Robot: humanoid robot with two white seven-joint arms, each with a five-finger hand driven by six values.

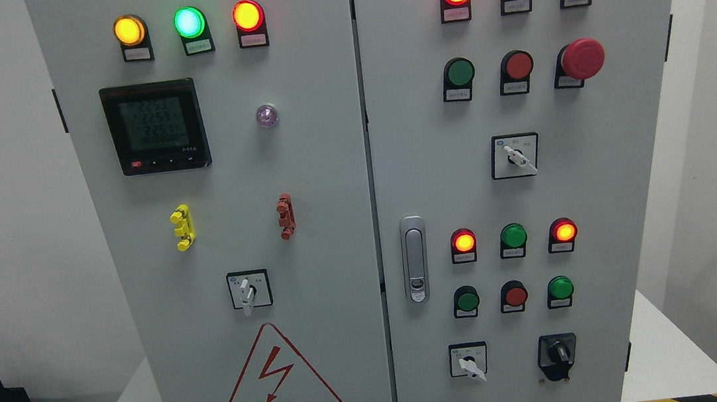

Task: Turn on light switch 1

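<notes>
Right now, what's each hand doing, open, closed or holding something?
Left hand: not in view, so it cannot be told.
Right hand: not in view, so it cannot be told.

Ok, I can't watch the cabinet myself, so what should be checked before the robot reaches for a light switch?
1. Robot hands in the head view: not ok, neither shows.
2. Which control is switch 1: cannot tell, the small labels are too blurred to read.
3. Grey cabinet doors shut: ok, the silver door latch lies flush.
4. Cabinet powered: ok, the black digital meter is lit and the green lamp at top left glows.
5. Red mushroom emergency button: present at upper right; pressed or not, cannot tell.
6. Path to the panel: ok, nothing stands in front.
</notes>
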